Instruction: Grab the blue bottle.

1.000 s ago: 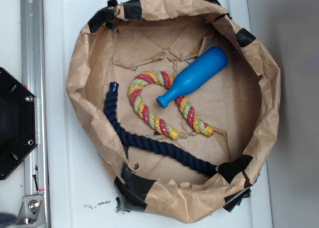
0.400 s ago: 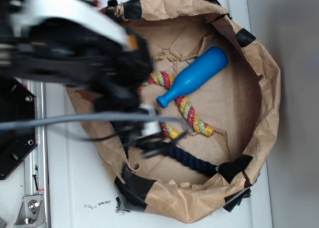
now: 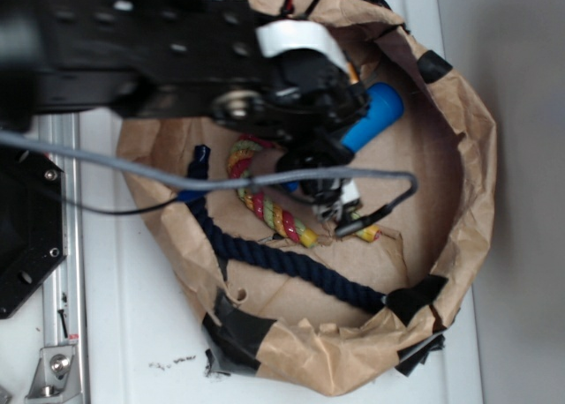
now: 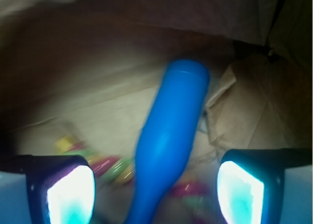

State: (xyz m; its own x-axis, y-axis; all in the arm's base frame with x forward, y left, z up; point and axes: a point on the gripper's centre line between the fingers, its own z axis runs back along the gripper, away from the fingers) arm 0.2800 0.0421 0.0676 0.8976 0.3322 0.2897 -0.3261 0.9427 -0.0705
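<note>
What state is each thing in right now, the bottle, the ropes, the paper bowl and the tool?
Blue bottle: lying on its side, not gripped, between the open fingers.
Tool: open, one finger on each side of the bottle.
Striped rope: curved on the bowl floor, partly hidden by the arm.
Navy rope: lying loose along the bowl's lower side.
Paper bowl: crumpled, rim patched with black tape.

The gripper (image 4: 155,192) hangs low, jaws spread wide (nothing clamped).
</note>
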